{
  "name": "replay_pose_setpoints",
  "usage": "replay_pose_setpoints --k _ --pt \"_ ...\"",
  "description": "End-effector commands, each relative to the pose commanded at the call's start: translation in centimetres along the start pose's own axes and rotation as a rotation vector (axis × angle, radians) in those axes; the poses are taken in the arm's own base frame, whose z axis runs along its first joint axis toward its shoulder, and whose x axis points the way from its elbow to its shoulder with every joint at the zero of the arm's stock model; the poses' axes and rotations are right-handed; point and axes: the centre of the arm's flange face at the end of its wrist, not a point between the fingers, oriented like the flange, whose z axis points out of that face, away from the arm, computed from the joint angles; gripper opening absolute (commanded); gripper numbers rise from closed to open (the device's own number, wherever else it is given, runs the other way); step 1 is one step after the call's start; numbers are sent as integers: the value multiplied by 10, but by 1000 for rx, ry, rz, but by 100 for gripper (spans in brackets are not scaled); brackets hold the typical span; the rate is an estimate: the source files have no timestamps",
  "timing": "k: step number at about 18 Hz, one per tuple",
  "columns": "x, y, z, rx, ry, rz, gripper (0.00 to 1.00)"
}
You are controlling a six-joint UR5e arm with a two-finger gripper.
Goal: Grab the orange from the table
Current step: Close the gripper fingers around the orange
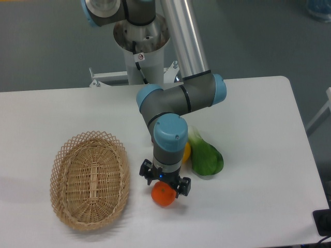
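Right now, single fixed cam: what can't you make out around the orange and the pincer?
- Orange: its top is covered by the pincer.
- Contact: fingers sit either side of the orange, but whether they touch it is too small to tell.
- Yellow fruit: mostly hidden behind the wrist.
- Green vegetable: its left end hidden by the arm.
- Dark object: cut off by the right edge.

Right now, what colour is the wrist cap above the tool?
Light blue, on the wrist cap; clearest in the fixed camera view.
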Motion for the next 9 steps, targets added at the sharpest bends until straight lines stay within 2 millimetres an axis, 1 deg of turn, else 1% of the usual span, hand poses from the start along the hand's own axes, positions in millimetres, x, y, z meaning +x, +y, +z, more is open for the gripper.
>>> replay_pose_setpoints --k 4,7,8,9 --pt "0 -1 1 1 -3 -1 100" --pt "-1 -1 6 0 -2 -18 100" --pt "1 -2 7 -1 0 -17 97" --pt "2 -2 7 -1 0 -15 92"
